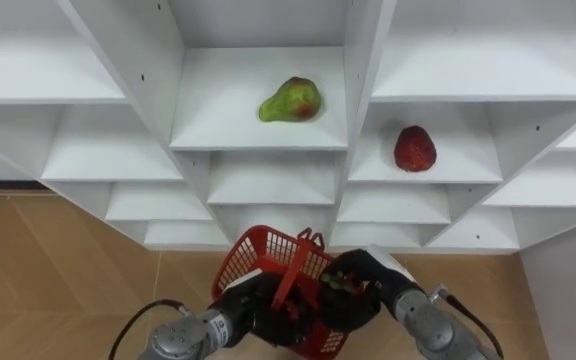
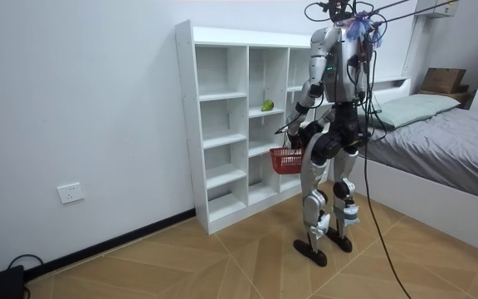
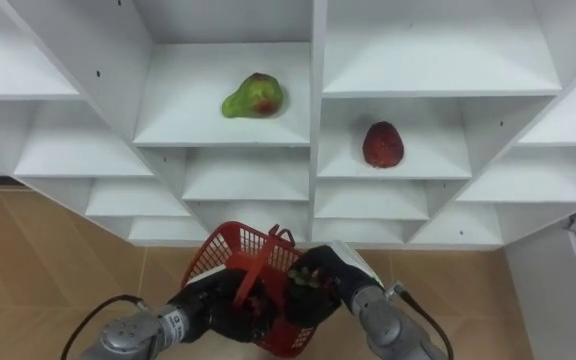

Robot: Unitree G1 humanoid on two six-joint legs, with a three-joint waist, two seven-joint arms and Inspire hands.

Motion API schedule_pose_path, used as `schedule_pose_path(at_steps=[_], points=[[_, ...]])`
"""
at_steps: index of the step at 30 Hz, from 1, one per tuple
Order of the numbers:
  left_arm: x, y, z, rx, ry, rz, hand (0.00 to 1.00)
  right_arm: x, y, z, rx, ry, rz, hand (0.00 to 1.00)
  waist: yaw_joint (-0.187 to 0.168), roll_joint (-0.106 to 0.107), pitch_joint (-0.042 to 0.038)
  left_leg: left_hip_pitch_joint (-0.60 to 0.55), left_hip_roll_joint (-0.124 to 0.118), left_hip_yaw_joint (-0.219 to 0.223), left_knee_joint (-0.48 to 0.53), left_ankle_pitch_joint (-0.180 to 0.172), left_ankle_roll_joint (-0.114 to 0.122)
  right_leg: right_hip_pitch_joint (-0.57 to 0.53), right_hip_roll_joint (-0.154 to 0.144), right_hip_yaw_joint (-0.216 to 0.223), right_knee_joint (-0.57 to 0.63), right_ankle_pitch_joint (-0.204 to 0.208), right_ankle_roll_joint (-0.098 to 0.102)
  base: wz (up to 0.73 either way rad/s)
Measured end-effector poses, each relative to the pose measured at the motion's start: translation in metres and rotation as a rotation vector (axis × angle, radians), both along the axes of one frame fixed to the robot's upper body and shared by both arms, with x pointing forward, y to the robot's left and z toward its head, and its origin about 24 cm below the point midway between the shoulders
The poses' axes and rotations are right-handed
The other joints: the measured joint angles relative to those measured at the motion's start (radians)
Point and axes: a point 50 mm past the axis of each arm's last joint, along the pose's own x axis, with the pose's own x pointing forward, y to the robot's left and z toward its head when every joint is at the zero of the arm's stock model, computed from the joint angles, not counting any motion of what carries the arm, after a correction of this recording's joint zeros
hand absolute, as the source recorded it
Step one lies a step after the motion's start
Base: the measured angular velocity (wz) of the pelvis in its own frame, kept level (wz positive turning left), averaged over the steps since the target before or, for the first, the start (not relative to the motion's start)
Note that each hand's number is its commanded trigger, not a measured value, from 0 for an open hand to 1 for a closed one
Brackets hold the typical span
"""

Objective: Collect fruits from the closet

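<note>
The left hand point(image 1: 253, 305) curls round the red basket point(image 1: 268, 255) at its near rim; the right hand point(image 1: 368, 280) is at its right side, gripping something green. The green pear point(image 1: 290, 100) and red fruit point(image 1: 415, 149) lie on far closet point(image 1: 133, 45) shelves. Best to hold the basket level, close beneath the pear, then reach

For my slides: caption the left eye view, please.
Left hand and right hand at a red basket below a white closet whose shelves hold a pear and a red fruit.
</note>
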Motion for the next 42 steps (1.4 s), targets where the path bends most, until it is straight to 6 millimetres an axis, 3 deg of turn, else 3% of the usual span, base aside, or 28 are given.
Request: schedule_pose_path(at_steps=[3,4,5,6,36,42], points=[[-0.0002,-0.0004,-0.0001,0.0,0.001,-0.003,1.0,0.0,-0.0001,0.0,0.0,0.0,0.0,1.0,0.0,0.0,0.0,0.0,0.0,0.0,0.0,0.0,0.0,0.0,0.0,0.0,0.0,0.0,0.0,0.0],[-0.0006,-0.0009,-0.0002,0.001,0.002,-0.008,1.0,0.0,-0.0002,0.0,0.0,0.0,0.0,0.75,0.0,0.0,0.0,0.0,0.0,0.0,0.0,0.0,0.0,0.0,-0.001,0.001,0.0,0.0,0.0,0.0],[-0.0008,-0.0012,-0.0003,0.0,0.002,-0.011,1.0,0.0,-0.0001,0.0,0.0,0.0,0.0,0.05,0.001,0.0,0.0,0.0,0.0,0.0,0.0,0.0,0.0,0.0,-0.001,0.0,0.0,0.0,0.0,0.0],[-0.001,-0.0016,-0.0004,0.0,0.003,-0.014,1.0,0.0,-0.0001,0.0,0.0,0.0,0.0,0.0,0.001,0.0,0.0,0.001,0.0,0.0,0.0,0.0,0.0,0.0,-0.001,0.0,0.0,0.0,0.0,0.0],[0.0001,-0.0031,0.0028,0.01,-0.01,-0.081,1.0,-0.0013,0.0013,-0.001,0.0,0.005,0.006,0.0,0.002,-0.004,-0.0004,0.019,-0.003,0.006,0.0,0.003,0.002,0.01,-0.001,0.024,0.002,0.0,0.0,-0.01],[-0.0022,-0.0007,0.0006,0.021,-0.001,-0.074,1.0,-0.0094,0.0033,-0.0069,-0.009,0.033,0.024,0.0,-0.003,-0.01,0.0004,0.03,-0.002,0.007,0.0,0.003,0.002,0.023,-0.001,0.02,0.002,-0.001,0.001,0.0]])
